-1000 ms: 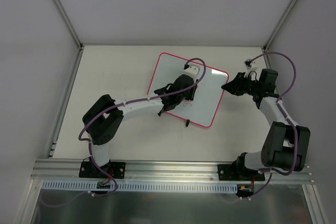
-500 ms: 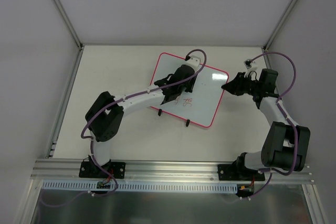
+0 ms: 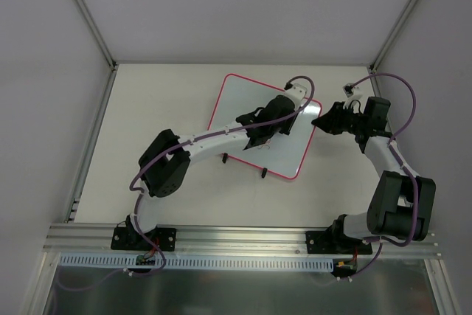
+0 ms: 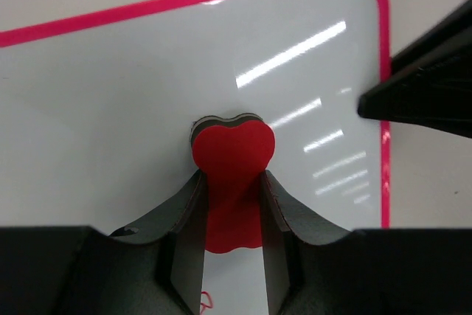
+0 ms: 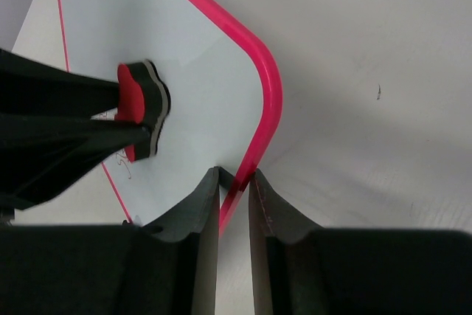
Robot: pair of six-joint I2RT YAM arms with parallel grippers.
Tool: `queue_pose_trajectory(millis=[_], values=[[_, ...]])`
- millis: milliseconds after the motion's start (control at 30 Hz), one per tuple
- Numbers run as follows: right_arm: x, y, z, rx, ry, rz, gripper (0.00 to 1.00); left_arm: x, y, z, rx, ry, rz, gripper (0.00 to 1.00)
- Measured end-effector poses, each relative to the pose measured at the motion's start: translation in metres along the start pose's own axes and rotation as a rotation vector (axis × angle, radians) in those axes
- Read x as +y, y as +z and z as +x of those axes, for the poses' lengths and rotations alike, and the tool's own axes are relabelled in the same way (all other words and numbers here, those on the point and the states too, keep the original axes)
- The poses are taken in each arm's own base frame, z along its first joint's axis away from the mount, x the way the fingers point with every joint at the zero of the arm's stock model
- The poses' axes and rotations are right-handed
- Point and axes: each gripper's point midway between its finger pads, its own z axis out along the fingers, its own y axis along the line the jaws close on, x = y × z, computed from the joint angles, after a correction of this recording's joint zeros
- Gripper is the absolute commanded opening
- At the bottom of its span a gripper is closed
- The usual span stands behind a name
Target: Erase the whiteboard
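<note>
The whiteboard (image 3: 240,97) has a pink-red frame and lies tilted on the table. It also shows in the left wrist view (image 4: 110,101) and the right wrist view (image 5: 199,79). My left gripper (image 3: 284,125) is shut on a red bone-shaped eraser (image 4: 233,154) and presses it on the board near the right edge. The eraser also shows in the right wrist view (image 5: 141,112). A few red marks (image 4: 206,302) remain near the eraser. My right gripper (image 5: 234,182) is shut on the board's pink right edge (image 5: 267,101), seen from above (image 3: 318,122).
The board's two small black feet (image 3: 262,173) stick out at its near edge. The table (image 3: 155,108) is walled by grey panels at the left, back and right. A metal rail (image 3: 236,237) runs along the near edge.
My left gripper has swept the eraser rightward across the board, from its middle to near the right edge. The right gripper has stayed on the board's edge.
</note>
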Motion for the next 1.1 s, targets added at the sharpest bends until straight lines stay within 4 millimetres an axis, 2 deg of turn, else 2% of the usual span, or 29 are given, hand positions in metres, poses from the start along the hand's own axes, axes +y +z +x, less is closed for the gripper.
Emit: queue_pose_trajectory(millis=[200, 333, 433, 500, 733, 800, 900, 1100], values=[[0.0, 0.0, 0.0, 0.0, 0.0, 0.0, 0.0, -0.039, -0.004, 0.023, 0.049, 0.047, 0.098, 0.0], [0.0, 0.0, 0.0, -0.001, -0.004, 0.0, 0.0, -0.039, -0.014, 0.044, 0.086, 0.05, 0.1, 0.0], [0.002, 0.001, -0.001, -0.004, -0.012, -0.005, 0.0, -0.022, -0.027, 0.061, 0.126, 0.007, 0.073, 0.0], [0.003, 0.001, -0.002, -0.005, -0.014, -0.009, 0.0, -0.003, -0.035, 0.069, 0.148, -0.038, 0.04, 0.0], [0.005, 0.001, -0.002, -0.006, -0.016, -0.018, 0.0, 0.091, -0.061, 0.081, 0.144, -0.218, -0.168, 0.0], [0.005, 0.001, -0.002, -0.006, -0.017, -0.02, 0.0, 0.112, -0.067, 0.086, 0.134, -0.263, -0.219, 0.0], [0.005, 0.001, -0.002, -0.006, -0.017, -0.022, 0.0, 0.129, -0.07, 0.092, 0.119, -0.313, -0.262, 0.0], [0.006, 0.001, -0.002, -0.007, -0.018, -0.024, 0.0, 0.129, -0.068, 0.092, 0.09, -0.371, -0.272, 0.0]])
